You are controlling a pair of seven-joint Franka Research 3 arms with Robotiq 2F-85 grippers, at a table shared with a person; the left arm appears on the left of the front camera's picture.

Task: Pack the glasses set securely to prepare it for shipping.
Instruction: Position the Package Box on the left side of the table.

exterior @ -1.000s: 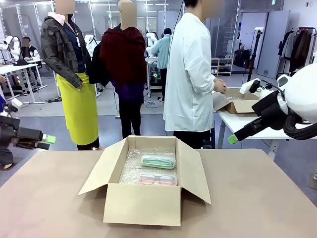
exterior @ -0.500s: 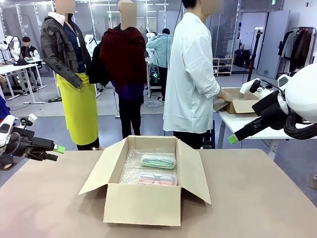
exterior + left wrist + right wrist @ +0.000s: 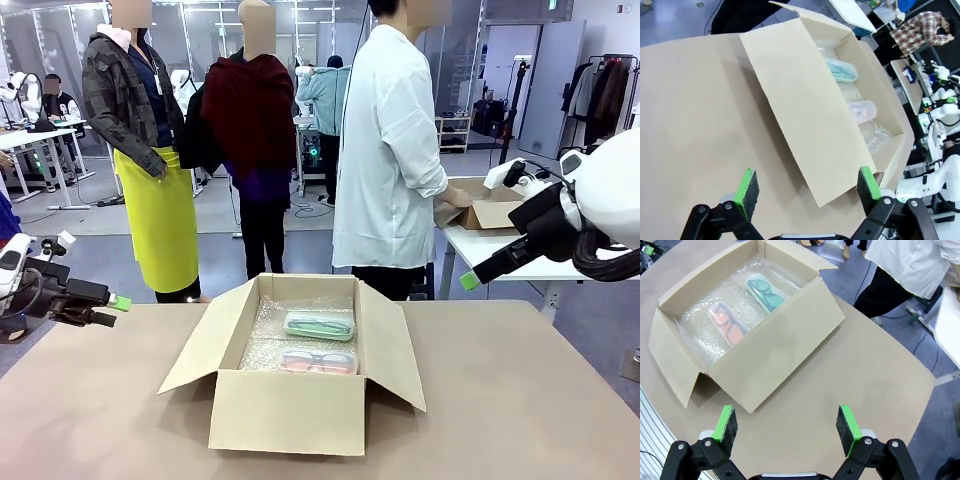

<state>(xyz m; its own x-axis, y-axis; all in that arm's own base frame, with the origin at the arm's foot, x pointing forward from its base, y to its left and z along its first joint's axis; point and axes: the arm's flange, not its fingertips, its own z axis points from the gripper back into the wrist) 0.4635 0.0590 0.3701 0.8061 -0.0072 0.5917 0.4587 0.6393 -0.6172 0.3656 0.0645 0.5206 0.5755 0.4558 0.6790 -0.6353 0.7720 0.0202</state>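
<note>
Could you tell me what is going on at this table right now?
An open brown cardboard box sits on the tan table, lined with clear bubble wrap. A pale mint-green glasses case and a pale pink glasses case lie side by side inside it. The left gripper and right gripper hover open and empty at either side of the box. A white-coated person stands beyond it.

The left gripper (image 3: pixel 807 184) hangs with its jaws spread wide and empty; the right gripper (image 3: pixel 786 423) likewise, jaws wide apart, gripping nothing.
</note>
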